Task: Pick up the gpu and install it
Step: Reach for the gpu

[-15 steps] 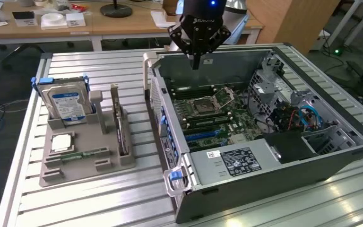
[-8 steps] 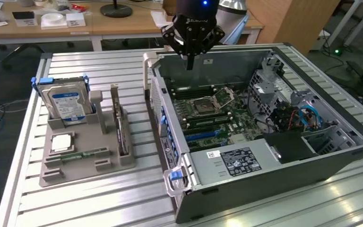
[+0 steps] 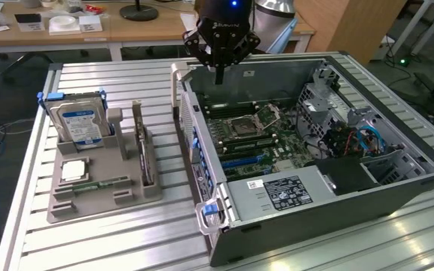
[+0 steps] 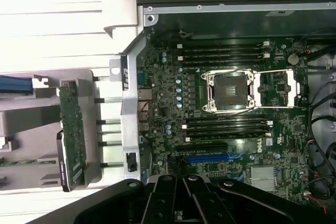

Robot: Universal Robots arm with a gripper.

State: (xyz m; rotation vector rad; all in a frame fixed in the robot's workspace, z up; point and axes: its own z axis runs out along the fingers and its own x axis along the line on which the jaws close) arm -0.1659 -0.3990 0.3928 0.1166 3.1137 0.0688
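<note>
A slatted metal table (image 3: 126, 237) filled the foreground, with wooden desks and office clutter behind it. On the exterior view's right lay the open computer case (image 3: 338, 209), its motherboard (image 3: 255, 135) exposed. On that view's left sat a grey holder (image 3: 104, 169) with parts slotted into it.

And there was the gpu (image 3: 143, 152), standing on edge in the holder just beside the case wall, well apart from the hard drive (image 3: 81, 127) at the holder's far end. From the wrist camera its green board (image 4: 71, 129) ran alongside the case's rear panel, the silvery bracket at one end.

The gripper (image 3: 218, 78) hung over the far edge of the case, above the motherboard and well clear of the card. Its fingers were pinched right together, nothing between them.

How would that card handle? Probably light and stiff, but thin and easy to damage, with small components across its face. Its upper edge stood free of the holder, which looked like the sensible place to pinch, across the board's thickness. The metal bracket could be slick, and a tilted pull might bind the card in its slot.
</note>
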